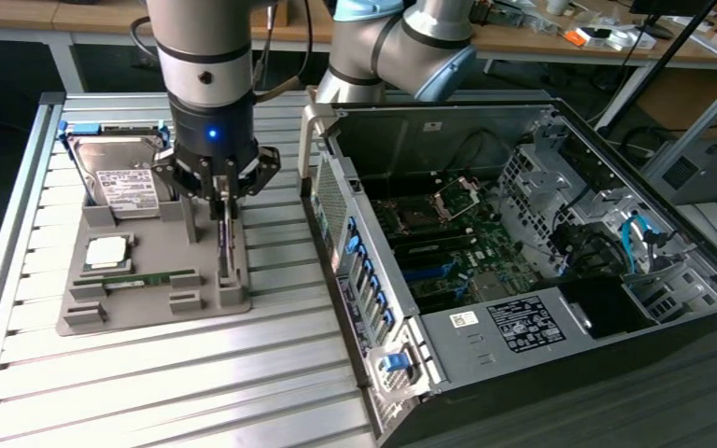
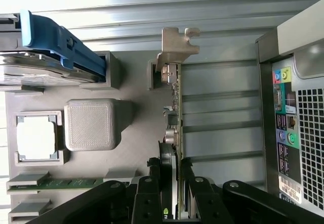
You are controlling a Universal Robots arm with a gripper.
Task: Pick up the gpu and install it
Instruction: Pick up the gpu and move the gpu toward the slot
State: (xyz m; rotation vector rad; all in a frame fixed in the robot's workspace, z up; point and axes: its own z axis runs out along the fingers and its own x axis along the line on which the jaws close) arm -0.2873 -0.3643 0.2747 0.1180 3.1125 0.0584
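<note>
The gpu stands on edge in a slot along the right side of the grey holder tray, on the exterior view's left half of the slatted metal table. In the wrist view the gpu shows edge-on, its silvery bracket at the far end. The gripper is directly above it; its black fingers are clamped on the card's two faces, one on each side. Whether the card's lower edge sits fully in the slot cannot be judged. Left of the card, the tray holds a hard drive at the far end, then a processor chip and a green memory stick nearer. The open computer case lies on the exterior view's right, just beside the tray.
</note>
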